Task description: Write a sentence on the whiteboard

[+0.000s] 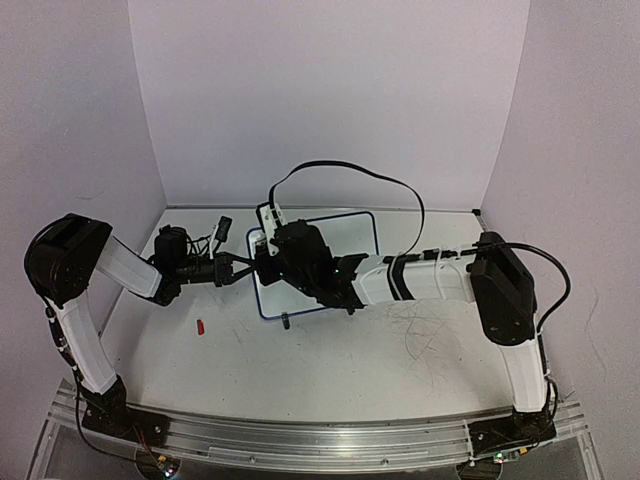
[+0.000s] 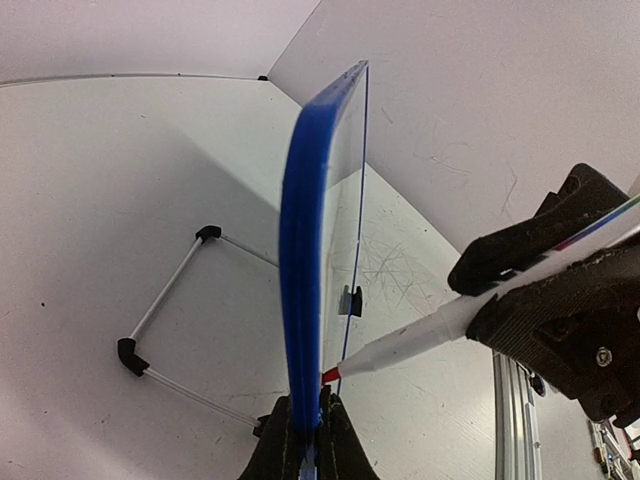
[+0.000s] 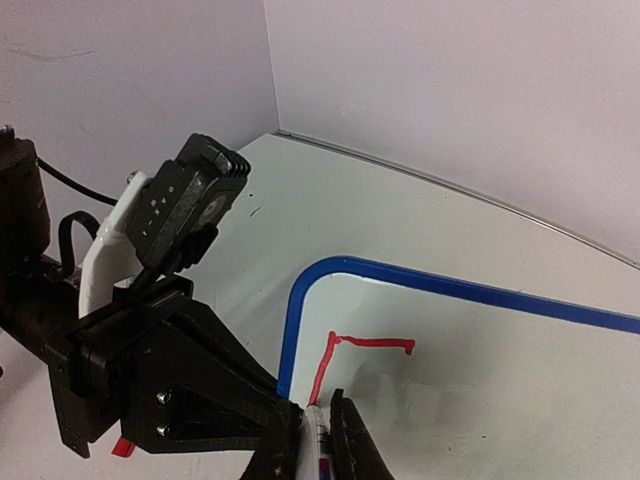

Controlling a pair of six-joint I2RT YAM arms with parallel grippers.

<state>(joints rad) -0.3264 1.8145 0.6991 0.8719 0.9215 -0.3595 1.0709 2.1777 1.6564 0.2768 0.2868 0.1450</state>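
Left wrist view: the left gripper pinches the whiteboard by its blue frame edge, bracing it. The board stands mid-table, toward the back wall. Next, the right gripper is clamped on a marker, red tip touching the board face.

Advice: brace firm, press lightly, use short slow strokes, lift between letters.

Writing: the sentence is so far one red upright with a top bar, probably an F begun. Barrel print illegible.
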